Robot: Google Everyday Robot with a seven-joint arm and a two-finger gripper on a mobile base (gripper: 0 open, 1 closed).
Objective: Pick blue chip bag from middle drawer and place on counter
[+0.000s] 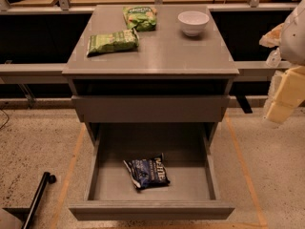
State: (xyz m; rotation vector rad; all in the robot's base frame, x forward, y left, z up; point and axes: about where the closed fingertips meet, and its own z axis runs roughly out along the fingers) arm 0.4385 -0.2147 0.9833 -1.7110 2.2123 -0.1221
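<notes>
The blue chip bag [147, 172] lies flat on the floor of the middle drawer [151, 210], a little left of centre and toward the front. The drawer is pulled fully out below the cabinet. The counter [157, 51] is the grey top of the cabinet above it. My gripper [284, 97] shows as pale cream parts at the right edge of the view. It hangs beside the cabinet above the height of the counter, well away from the bag and holding nothing that I can see.
Two light-green snack bags [113, 42] [140, 17] and a white bowl [193, 22] lie on the counter's back half. A plain grey drawer front [150, 109] sits above the open drawer. A black pole [37, 199] lies on the floor at the lower left.
</notes>
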